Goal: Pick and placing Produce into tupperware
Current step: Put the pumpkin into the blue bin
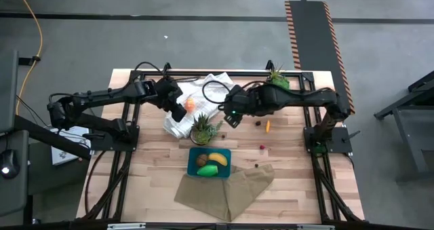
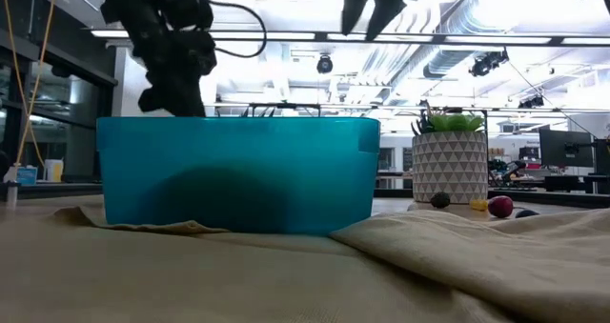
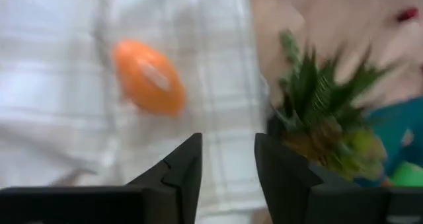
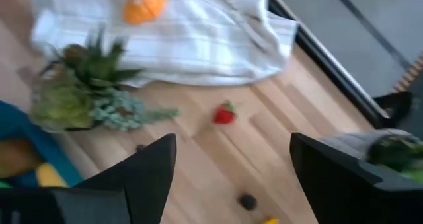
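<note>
The teal tupperware sits near the table's front and holds a yellow banana, a brown kiwi and a green pepper. An orange piece lies on the white towel. My left gripper hovers open just left of it, holding nothing. My right gripper hangs partly open over bare wood right of the towel. Below it are a red berry and a dark berry.
One spiky potted plant stands between the towel and the tupperware, another at the far edge. A tan cloth lies in front of the tupperware. A small orange piece and berries dot the wood at right.
</note>
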You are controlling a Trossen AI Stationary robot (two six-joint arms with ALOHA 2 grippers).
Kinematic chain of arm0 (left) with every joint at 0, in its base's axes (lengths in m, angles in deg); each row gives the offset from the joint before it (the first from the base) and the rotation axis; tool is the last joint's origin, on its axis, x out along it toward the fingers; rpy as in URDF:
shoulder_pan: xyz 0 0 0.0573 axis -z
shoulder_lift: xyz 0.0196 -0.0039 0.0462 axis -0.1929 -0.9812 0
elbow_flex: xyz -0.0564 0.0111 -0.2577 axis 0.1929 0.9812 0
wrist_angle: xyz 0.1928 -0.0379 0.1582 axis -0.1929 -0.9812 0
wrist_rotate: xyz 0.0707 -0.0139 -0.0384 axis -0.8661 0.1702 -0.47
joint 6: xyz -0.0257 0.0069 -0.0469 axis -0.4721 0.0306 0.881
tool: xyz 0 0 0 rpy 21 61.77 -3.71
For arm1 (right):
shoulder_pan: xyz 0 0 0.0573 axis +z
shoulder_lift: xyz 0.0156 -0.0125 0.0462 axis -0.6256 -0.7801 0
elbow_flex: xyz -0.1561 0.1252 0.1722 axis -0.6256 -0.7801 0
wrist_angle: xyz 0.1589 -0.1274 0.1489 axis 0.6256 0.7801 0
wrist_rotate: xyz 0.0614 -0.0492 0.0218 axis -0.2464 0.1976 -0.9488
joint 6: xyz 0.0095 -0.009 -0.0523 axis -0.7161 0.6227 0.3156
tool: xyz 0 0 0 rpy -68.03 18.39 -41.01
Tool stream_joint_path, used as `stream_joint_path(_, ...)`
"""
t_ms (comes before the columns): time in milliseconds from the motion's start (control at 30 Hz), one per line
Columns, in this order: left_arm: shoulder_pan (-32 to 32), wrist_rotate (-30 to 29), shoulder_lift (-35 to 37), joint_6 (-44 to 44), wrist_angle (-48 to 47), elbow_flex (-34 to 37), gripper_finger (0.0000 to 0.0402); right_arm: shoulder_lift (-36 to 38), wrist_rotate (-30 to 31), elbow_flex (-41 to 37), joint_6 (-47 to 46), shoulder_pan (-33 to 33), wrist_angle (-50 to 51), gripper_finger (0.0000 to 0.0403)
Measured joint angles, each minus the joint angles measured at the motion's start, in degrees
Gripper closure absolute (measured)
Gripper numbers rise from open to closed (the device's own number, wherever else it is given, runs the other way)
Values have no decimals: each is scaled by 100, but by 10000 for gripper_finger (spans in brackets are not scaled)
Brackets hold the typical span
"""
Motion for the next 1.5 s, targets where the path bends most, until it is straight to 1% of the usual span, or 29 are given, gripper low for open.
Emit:
stream_joint_path(67, 0, -272, 0, -81, -171, -250, 252, 22, 95, 0, -68, 0, 190, 117)
stream_joint_path(167, 0, -453, 0, -78, -365, -717, 220, 21, 186, 0, 47, 0, 431, 117)
stream_joint_path(267, 0, -526, -109, 196, -717, -1260, 195, 21, 394, -37, 208, -28, 564, 117)
stream_joint_path(333, 0, -581, -245, 419, -1019, -1666, 185, 54, 496, -110, 333, -70, 691, 117)
stream_joint_path(433, 4, -687, -602, 714, -1583, -2325, 182, 218, 514, -241, 636, -201, 646, 117)
stream_joint_path(533, 4, -779, -1095, 950, -2110, -2960, 186, 489, 366, -453, 1178, -364, 361, 117)
stream_joint_path(600, 4, -830, -1434, 1071, -2374, -3299, 191, 759, 135, -672, 1562, -482, 141, 117)
stream_joint_path(700, 0, -871, -1857, 1268, -2630, -3630, 199, 1295, -380, -1165, 2019, -662, -319, 117)
stream_joint_path(933, 4, -1205, -2300, 2023, -2769, -3705, 216, 2784, -1134, -2715, 2477, -858, -1327, 117)
stream_joint_path(1100, 4, -1358, -2503, 2580, -2827, -3703, 219, 3544, -1416, -3554, 2494, -892, -1714, 117)
stream_joint_path(1233, 4, -1470, -2726, 3015, -2983, -3703, 216, 3836, -1661, -3897, 2526, -892, -1812, 117)
stream_joint_path(1367, 4, -1473, -2982, 3239, -3045, -3703, 214, 3900, -1789, -3943, 2722, -892, -1839, 117)
stream_joint_path(1500, 4, -1194, -3192, 3364, -3036, -3703, 205, 3898, -1791, -3943, 2893, -892, -1841, 117)
